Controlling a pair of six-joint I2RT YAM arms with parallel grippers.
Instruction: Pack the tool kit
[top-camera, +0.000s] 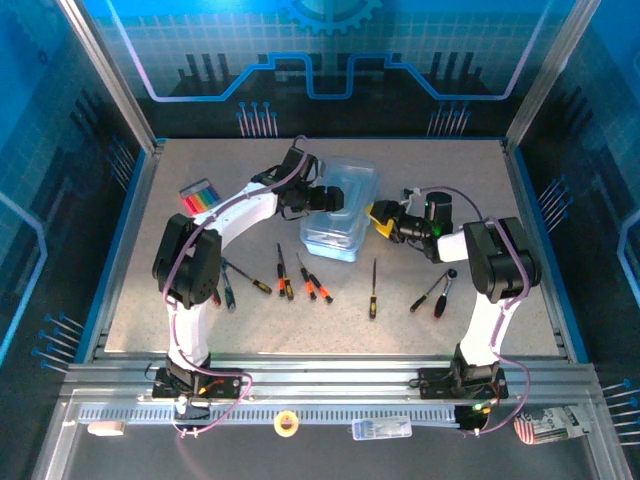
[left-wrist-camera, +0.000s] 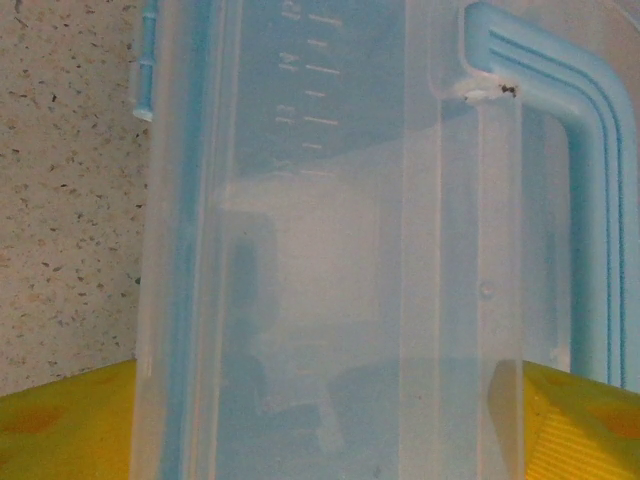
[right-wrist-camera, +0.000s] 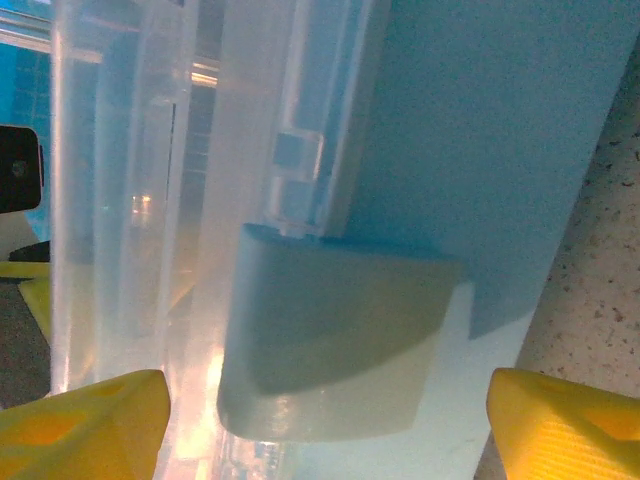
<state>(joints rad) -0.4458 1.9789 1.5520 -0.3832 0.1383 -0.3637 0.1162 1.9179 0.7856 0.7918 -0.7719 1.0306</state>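
Note:
The clear plastic tool box (top-camera: 340, 210) with pale blue trim lies at the table's middle back. My left gripper (top-camera: 325, 197) is at its left side, open, and its yellow fingertips straddle the box wall (left-wrist-camera: 330, 200). Whether they touch it I cannot tell. My right gripper (top-camera: 378, 218) is at the box's right side, open, with a blue latch (right-wrist-camera: 330, 340) between its yellow fingers (right-wrist-camera: 90, 425) and a gap on each side. Several screwdrivers (top-camera: 284, 272) lie loose in front of the box. A long one (top-camera: 373, 290) lies apart from them, and a pair (top-camera: 435, 293) lies further right.
A pack of coloured bits (top-camera: 198, 196) lies at the back left. More small drivers (top-camera: 228, 290) lie beside the left arm. A blue handle (left-wrist-camera: 590, 200) runs along the box. A tape roll (top-camera: 287, 423) sits on the front rail. Frame posts and walls enclose the table.

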